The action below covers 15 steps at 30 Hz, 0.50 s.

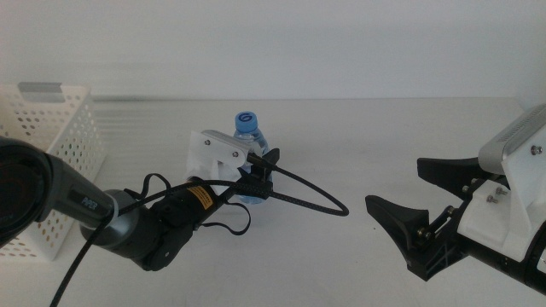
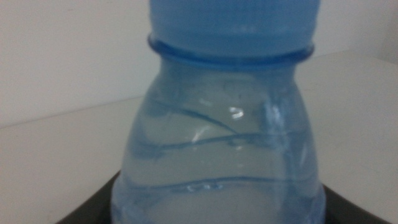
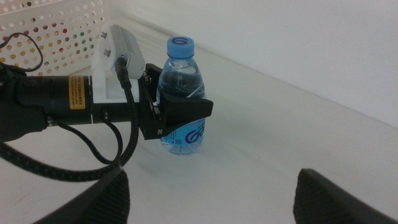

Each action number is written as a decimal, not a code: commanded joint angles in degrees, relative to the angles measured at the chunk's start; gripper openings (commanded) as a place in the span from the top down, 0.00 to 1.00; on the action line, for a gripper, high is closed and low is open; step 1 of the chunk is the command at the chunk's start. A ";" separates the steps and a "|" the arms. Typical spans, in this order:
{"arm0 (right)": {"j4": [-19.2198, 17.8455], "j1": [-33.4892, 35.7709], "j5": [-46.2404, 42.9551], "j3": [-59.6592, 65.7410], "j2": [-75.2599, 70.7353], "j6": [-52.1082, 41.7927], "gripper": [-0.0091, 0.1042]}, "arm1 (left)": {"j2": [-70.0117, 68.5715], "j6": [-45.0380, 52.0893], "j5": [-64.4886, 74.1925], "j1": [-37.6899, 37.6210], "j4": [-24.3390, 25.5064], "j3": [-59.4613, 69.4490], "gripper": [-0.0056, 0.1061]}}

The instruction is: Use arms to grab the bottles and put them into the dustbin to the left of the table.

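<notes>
1 left gripper point(image 3: 180, 112) clasps the water bottle point(image 3: 181, 74) (upright).

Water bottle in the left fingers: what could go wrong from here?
1. The left gripper holds the water bottle around its upper body with the base still on the table; thin plastic may flex and slip when lifted.
2. The gripper's cable loops beside the bottle and could snag on the way to the dustbin.
3. The right gripper waits open nearby.
</notes>
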 commanded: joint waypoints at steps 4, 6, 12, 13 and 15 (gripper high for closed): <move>0.00 0.14 -4.58 -1.31 -0.67 -0.67 0.29 | -3.28 -2.04 -6.09 -0.11 1.54 -1.15 0.90; 0.00 0.14 -4.58 -1.31 -0.67 -0.67 0.29 | -4.40 -3.73 -4.68 -0.11 1.94 -1.15 1.00; 0.00 0.14 -4.58 -1.31 -0.67 -0.67 0.29 | -11.02 -3.27 4.35 -0.11 3.02 -1.15 0.99; 0.00 0.14 -4.58 -1.31 -0.67 -0.67 0.29 | -12.17 -3.19 6.26 -0.11 3.32 -1.15 0.99; 0.00 0.14 -4.58 -1.31 -0.67 -0.67 0.29 | -15.23 -3.19 9.95 -0.11 3.64 -1.15 0.99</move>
